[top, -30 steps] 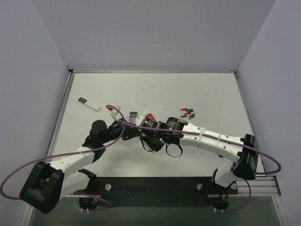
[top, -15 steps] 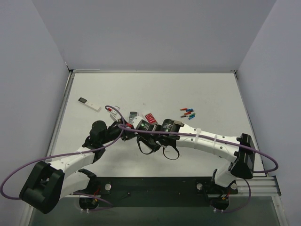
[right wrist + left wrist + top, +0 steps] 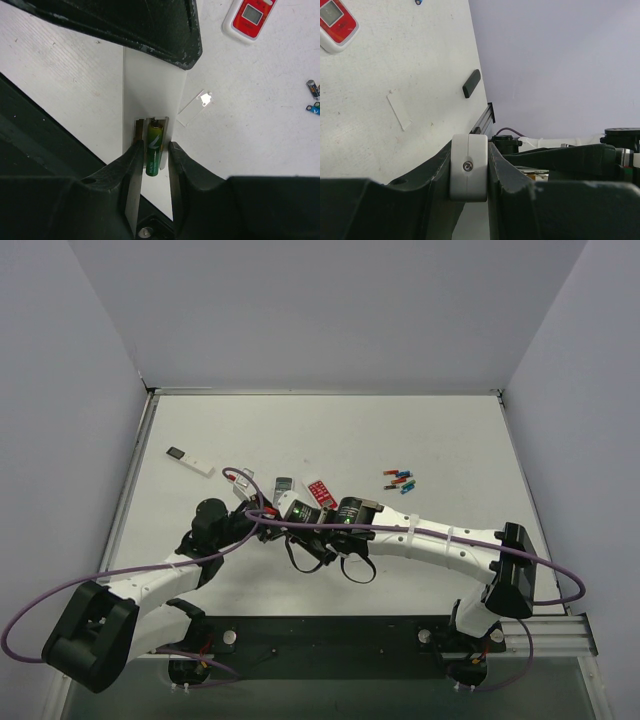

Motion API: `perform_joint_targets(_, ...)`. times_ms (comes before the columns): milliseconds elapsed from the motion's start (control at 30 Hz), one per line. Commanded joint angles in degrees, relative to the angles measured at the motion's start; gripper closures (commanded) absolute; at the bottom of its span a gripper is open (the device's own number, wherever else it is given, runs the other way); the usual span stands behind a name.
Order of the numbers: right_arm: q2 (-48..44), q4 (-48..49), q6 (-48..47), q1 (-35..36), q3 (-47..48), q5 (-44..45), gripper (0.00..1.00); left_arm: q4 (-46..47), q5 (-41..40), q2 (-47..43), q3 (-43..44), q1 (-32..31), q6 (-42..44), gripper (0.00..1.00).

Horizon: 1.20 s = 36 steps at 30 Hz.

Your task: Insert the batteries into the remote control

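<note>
Lying dead ahead between the right tool's (image 3: 155, 148) narrowly parted jaws, the green battery (image 3: 154, 142) sits in the remote control (image 3: 150, 85) bay, its long axis along the remote, apparently ungripped. The left tool (image 3: 469, 170) clamps the remote's end. The spare batteries (image 3: 313, 89) lie far right on the tabletop.

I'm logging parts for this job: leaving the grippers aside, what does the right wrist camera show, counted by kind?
White remote control: 1
Green battery in its bay: 1
Loose batteries: 3
Red-faced device: 1
Flat cover piece: 1
Total: 7
</note>
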Motion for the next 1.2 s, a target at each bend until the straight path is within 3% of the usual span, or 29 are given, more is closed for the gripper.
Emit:
perform_joint_targets(0, -0.47, -1.42, 0.13, 0.69, 2.37, 2.36, 0.78, 5.10, 2.06, 0.54, 0.69, -0.31, -2.52, 1.00)
perform_joint_targets(233, -3.98, -1.24, -1.46, 1.74, 4.57, 0.17, 0.66, 4.66, 3.29, 2.39, 0.87, -0.13, -2.07, 1.00)
perform_joint_targets(433, -11.79, 2.00, -6.98, 1.83, 1.41, -3.09, 0.44, 2.56, 7.24, 3.09, 2.62, 1.18, -0.41, 1.00)
perform_joint_targets(567, -20.93, 9.38, -17.08, 0.96, -7.45, -9.75, 0.19, 0.27, 10.93, 3.27, 4.99, 1.98, 1.53, 1.00)
perform_joint_targets(800, -35.96, 23.27, -27.11, -2.03, -23.28, -20.22, 0.21, -2.80, 16.99, 3.18, 8.33, 2.24, 3.98, 1.00)
perform_joint_targets(1167, -35.37, 23.63, -41.96, -5.46, -25.76, -38.94, 0.46, -8.43, 21.31, 1.69, 12.12, 2.15, 7.86, 1.00)
